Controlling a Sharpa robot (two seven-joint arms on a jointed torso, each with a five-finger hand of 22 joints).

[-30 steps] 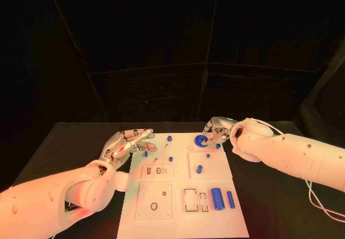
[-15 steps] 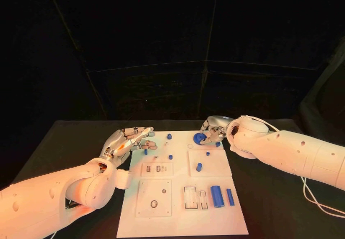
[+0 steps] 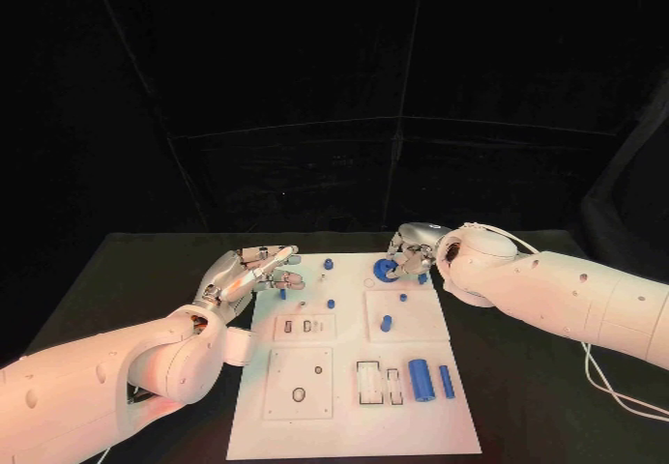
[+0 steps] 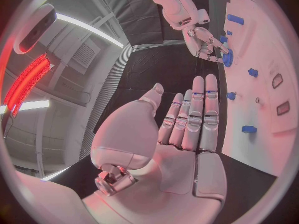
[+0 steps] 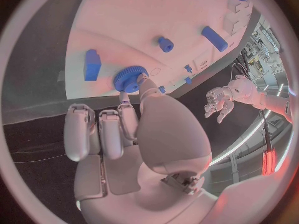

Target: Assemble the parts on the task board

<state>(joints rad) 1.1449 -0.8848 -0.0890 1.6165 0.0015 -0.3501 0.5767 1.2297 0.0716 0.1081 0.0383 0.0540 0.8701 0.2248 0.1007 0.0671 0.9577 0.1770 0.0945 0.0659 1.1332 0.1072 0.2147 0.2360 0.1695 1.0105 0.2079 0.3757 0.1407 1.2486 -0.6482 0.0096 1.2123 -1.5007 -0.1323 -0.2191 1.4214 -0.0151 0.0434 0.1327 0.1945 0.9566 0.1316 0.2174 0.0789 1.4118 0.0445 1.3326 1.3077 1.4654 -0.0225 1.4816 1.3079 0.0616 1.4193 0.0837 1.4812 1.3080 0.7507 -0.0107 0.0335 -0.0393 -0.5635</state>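
Task board (image 3: pixel 349 425) lay flat mid-tabletop (image 3: pixel 126 280), long side running away from the robot; right robot hand (image 3: pixel 412 253) sat at the board's far right corner, fingers curled down onto a blue gear (image 3: pixel 387 270); right wrist view showed a fingertip (image 5: pixel 142 80) touching the gear's rim (image 5: pixel 127 79) while the other fingers were curled short of it; whether the gear was actually pinched or just touched, cannot tell; gear was resting on the board surface, a blue block (image 5: pixel 92 64) just beside it

Left robot hand (image 3: pixel 255 272) hovered at the board's far left edge, holding nothing; left wrist view showed its fingers (image 4: pixel 198 114) straight and laid side by side, thumb (image 4: pixel 151 95) apart from them, palm facing sideways

Other blue parts on the board: a short peg (image 3: pixel 329 265) near the far edge between the 2 hands; a small peg (image 3: pixel 332 305) and another (image 3: pixel 281 297) near the left robot hand; 2 small pieces (image 3: pixel 403 299) (image 3: pixel 387 327) on the right middle plate; a fat cylinder (image 3: pixel 420 374) and a thinner bar (image 3: pixel 448 383) lying side by side at the near right, just beside rectangular slots (image 3: pixel 371 387); an oval hole (image 3: pixel 299 397) sat in the near left plate
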